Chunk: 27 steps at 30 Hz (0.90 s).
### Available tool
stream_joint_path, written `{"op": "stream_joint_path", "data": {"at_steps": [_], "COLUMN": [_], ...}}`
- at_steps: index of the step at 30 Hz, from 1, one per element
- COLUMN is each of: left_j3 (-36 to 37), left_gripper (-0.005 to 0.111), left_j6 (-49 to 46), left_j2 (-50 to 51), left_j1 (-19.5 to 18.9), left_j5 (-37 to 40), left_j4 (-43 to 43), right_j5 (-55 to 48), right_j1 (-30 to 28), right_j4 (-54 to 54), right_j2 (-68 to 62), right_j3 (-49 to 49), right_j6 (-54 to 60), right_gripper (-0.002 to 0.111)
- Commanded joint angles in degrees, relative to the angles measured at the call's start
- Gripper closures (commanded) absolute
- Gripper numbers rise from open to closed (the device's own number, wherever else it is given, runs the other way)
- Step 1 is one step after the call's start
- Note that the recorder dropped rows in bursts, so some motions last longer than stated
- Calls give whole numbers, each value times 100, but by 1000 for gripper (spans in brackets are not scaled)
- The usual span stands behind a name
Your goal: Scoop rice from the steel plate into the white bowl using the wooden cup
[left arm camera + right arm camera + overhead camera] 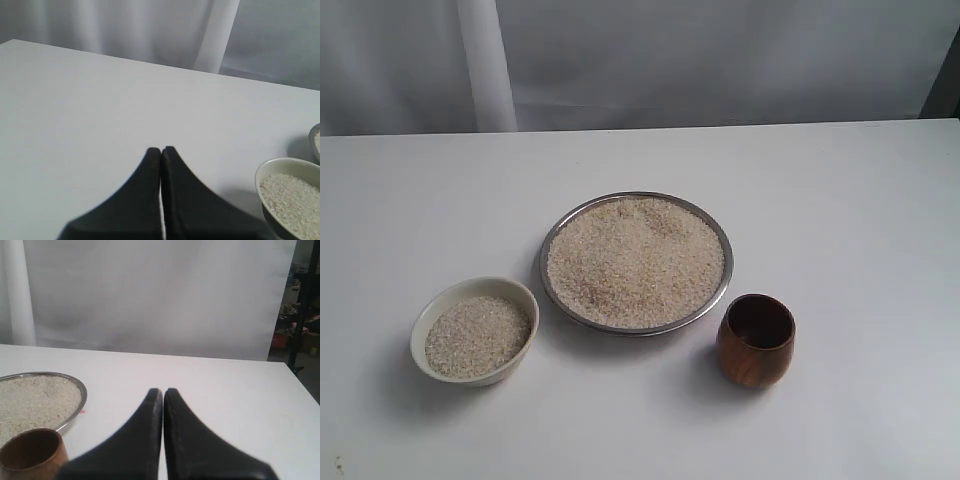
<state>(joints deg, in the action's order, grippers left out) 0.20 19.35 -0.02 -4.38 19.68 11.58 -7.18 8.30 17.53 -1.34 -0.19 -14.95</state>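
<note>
The steel plate (722, 292) sits mid-table, heaped with rice (635, 260). To its front left stands the white bowl (430, 312), holding some rice (477, 335). The wooden cup (756, 340) stands upright and empty at the plate's front right. Neither gripper shows in the exterior view. My left gripper (161, 150) is shut on nothing above bare table, with the white bowl (265, 168) off to one side. My right gripper (163, 391) is shut and empty too, with the wooden cup (33, 452) and the steel plate (80, 388) beside it.
The white table (860, 200) ends at a pale curtain along the back. A white post (486, 65) stands behind the table at the left. A dark stand and clutter (300, 315) lie past the table's right edge.
</note>
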Motion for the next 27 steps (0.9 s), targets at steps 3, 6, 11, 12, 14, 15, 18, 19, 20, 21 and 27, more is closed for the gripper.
{"op": "stream_joint_path", "data": {"at_steps": [3, 6, 11, 12, 14, 15, 18, 19, 20, 21, 27], "left_j3": [-20, -20, -20, -20, -20, -20, -20, -20, -20, -20, -20], "left_gripper": [107, 107, 107, 107, 107, 107, 107, 107, 107, 107, 107], "left_j6": [10, 10, 10, 10, 10, 10, 10, 10, 10, 10, 10], "left_j2": [2, 2, 2, 2, 2, 2, 2, 2, 2, 2, 2], "left_j1": [37, 37, 37, 37, 37, 37, 37, 37, 37, 37, 37], "left_j5": [-36, -36, -36, -36, -36, -36, -36, -36, -36, -36, -36], "left_j4": [-33, -33, -33, -33, -33, -33, -33, -33, -33, -33, -33], "right_j5": [49, 49, 49, 49, 49, 49, 49, 49, 81, 92, -72], "right_j1": [-22, -22, -22, -22, -22, -22, -22, -22, -22, -22, -22], "right_j4": [6, 6, 6, 6, 6, 6, -208, -436, -726, -1024, -1272], "right_j2": [34, 34, 34, 34, 34, 34, 34, 34, 34, 34, -172], "right_j3": [19, 19, 19, 19, 19, 19, 19, 19, 19, 19, -455], "right_j6": [-21, -21, -21, -21, -21, -21, -21, -21, -21, -21, -21], "right_gripper": [107, 107, 107, 107, 107, 107, 107, 107, 107, 107, 107]}}
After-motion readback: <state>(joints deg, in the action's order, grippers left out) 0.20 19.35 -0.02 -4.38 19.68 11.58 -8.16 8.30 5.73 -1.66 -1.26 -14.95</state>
